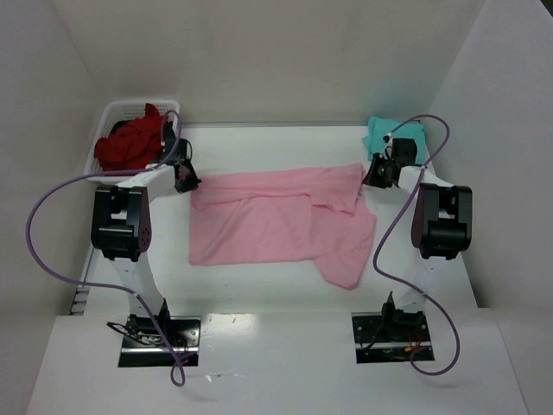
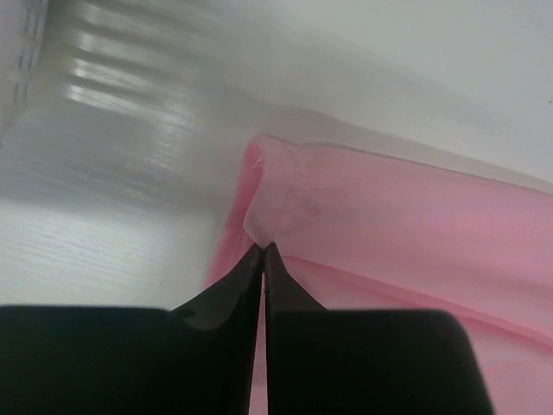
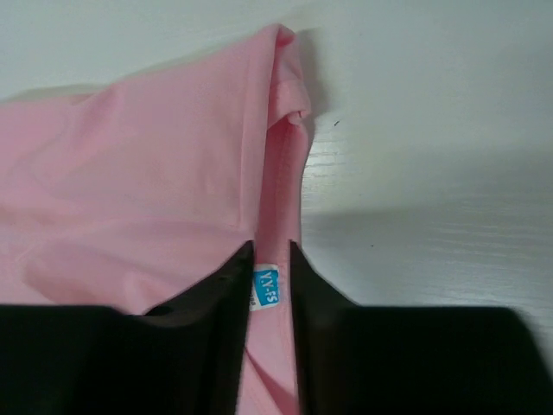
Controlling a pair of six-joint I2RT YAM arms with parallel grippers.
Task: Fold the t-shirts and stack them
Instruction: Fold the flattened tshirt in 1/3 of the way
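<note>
A light pink t-shirt [image 1: 276, 225] lies spread across the middle of the table, partly folded over itself, with a flap hanging toward the near right. My left gripper [image 1: 187, 177] is at its far left corner. In the left wrist view the jaws [image 2: 263, 248] stand almost together, pinching a point of pink cloth [image 2: 406, 216] at their tips. My right gripper [image 1: 373, 177] is at the far right corner. Its jaws [image 3: 270, 246] stand slightly apart over the pink cloth [image 3: 147, 173], with a blue label [image 3: 267, 287] showing flat between them. A teal t-shirt [image 1: 384, 131] lies at the back right.
A white lattice basket [image 1: 121, 108] stands at the back left with dark red t-shirts [image 1: 130, 143] heaped in it. White walls close the table on three sides. Purple cables loop out from both arms.
</note>
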